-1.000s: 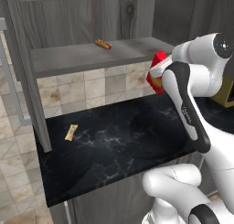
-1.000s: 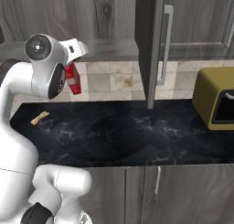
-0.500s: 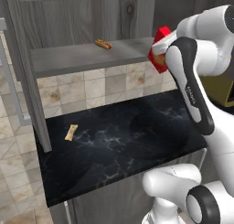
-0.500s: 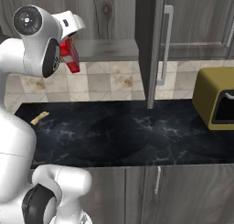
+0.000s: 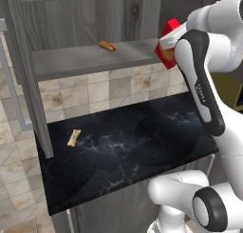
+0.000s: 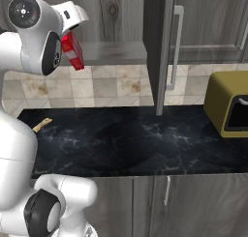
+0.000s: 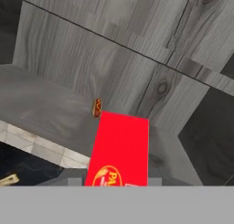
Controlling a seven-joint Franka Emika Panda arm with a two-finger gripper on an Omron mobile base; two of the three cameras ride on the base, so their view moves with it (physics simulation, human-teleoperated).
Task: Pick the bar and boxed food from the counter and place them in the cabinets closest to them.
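Observation:
My gripper is shut on the boxed food, a slim bright red carton held in the air, tilted, at the height of the open cabinet's grey shelf floor and by its right front edge. From the hand, the carton stretches out over the shelf toward the wood back wall. The black veined counter lies well below it. The bar is on the counter's left part.
A small hot-dog-like bun lies at the back of the shelf. A pale tan stick lies on the counter's left part. The cabinet's door stands open edge-on, and a yellow toaster sits at the right.
The arm has lifted the red carton from just above the tile backsplash up to shelf height and a little closer to the open cabinet.

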